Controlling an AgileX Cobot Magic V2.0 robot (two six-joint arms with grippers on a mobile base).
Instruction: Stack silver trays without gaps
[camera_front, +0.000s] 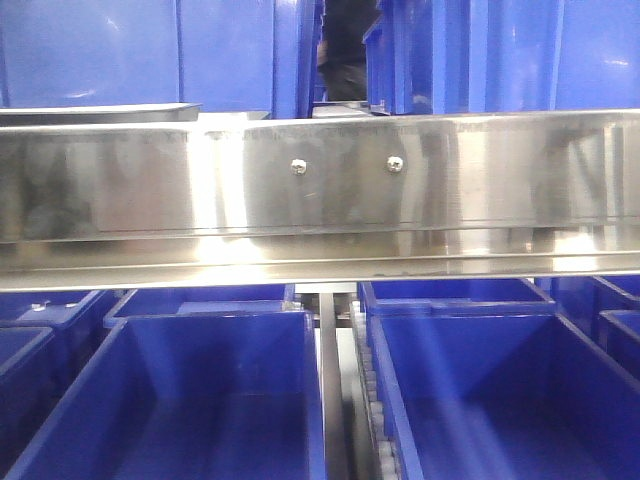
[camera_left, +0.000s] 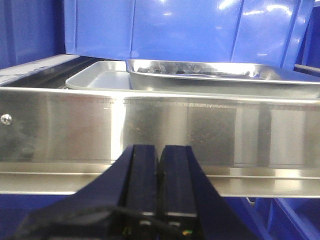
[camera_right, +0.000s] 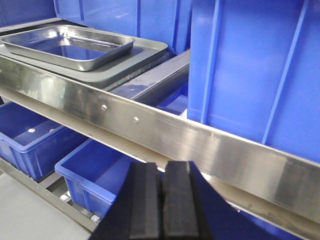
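Upper left, the shelf (camera_right: 165, 131) carries a large tray (camera_right: 131, 61), with a smaller tray (camera_right: 70, 45) on it.

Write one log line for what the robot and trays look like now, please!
left end effector: shut, empty | right end effector: shut, empty | small silver tray: inside bigger tray | on shelf behind steel rail

Steel shelf rail (camera_front: 320, 190); blue bins (camera_front: 180, 400), perhaps empty

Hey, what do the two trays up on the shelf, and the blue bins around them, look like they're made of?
The smaller tray looks like polished stainless steel: its floor mirrors the blue behind. The larger tray under it is duller grey metal, perhaps brushed steel or aluminium. The blue bins look like moulded plastic, opaque with ribbed walls.
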